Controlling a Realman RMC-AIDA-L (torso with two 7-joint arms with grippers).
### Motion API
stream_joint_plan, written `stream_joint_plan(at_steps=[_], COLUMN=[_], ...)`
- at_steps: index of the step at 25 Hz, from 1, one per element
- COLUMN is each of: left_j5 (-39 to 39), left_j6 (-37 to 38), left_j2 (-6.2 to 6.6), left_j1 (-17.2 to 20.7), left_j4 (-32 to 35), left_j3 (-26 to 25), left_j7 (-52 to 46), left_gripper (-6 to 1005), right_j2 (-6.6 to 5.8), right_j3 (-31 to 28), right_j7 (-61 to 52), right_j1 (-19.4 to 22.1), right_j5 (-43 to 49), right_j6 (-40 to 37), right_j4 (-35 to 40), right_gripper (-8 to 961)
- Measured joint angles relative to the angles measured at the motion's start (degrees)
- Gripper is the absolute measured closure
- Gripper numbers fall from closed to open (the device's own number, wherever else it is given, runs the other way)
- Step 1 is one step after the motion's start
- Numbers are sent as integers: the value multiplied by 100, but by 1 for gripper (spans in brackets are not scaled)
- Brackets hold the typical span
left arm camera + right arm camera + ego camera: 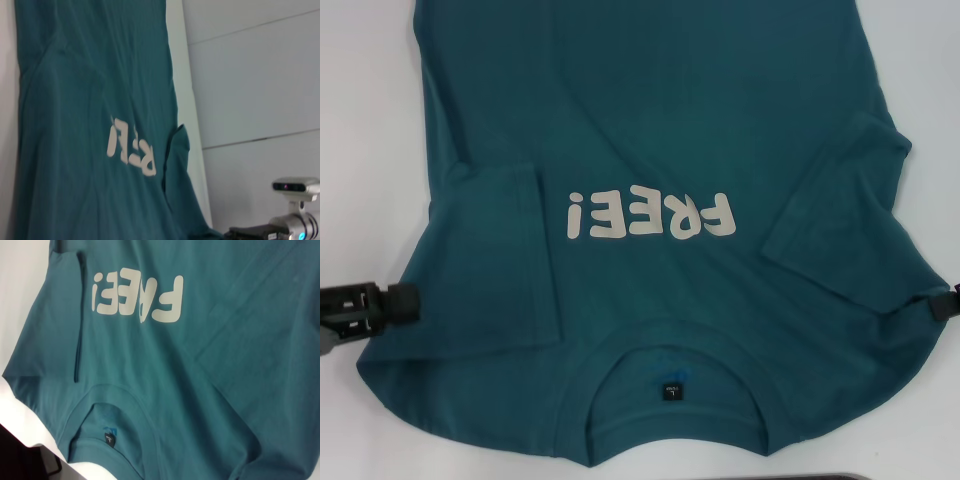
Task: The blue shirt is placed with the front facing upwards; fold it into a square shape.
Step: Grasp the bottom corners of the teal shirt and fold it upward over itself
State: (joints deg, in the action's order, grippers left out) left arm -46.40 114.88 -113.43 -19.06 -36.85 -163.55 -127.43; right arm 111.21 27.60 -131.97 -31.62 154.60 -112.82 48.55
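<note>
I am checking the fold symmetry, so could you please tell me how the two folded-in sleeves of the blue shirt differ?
The left sleeve runs nearly straight along the blue shirt, while the right sleeve lies at a slant. The left sleeve's fold passes close beside the lettering; the right sleeve's corner sits lower and farther out. Both lie flat on the front, each with a pincer, left pincer and right pincer, at its shoulder edge.

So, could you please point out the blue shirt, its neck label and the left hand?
blue shirt (650, 110): head view, plain chest fabric.
neck label (672, 388): head view, middle of the dark tag.
left hand (365, 307): head view, black body at the shirt's edge.
</note>
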Motion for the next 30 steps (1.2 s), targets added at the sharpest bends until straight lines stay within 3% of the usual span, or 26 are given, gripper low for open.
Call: stream_joint_plan(at_steps=[5,20,25,30], left_j5=[-264,-571,-645,-623], left_j6=[39,-8,62,-125], left_j2=[-8,-117,16,177], left_j1=[5,41,-5,192], left_j4=[102,485,578,352], left_j3=[-73,-108,-101,-71], left_j7=[28,1207,934,505], left_gripper=[555,192,162,170], right_j2=[-1,23,35,39], right_j3=[3,19,29,44], right_j7=[18,-16,-19,-22], right_j1=[-2,-40,-66,-73], right_j5=[0,0,0,0], right_j6=[6,6,6,5], right_j4=[-6,-3,-3,-3], right_gripper=[920,919,919,919])
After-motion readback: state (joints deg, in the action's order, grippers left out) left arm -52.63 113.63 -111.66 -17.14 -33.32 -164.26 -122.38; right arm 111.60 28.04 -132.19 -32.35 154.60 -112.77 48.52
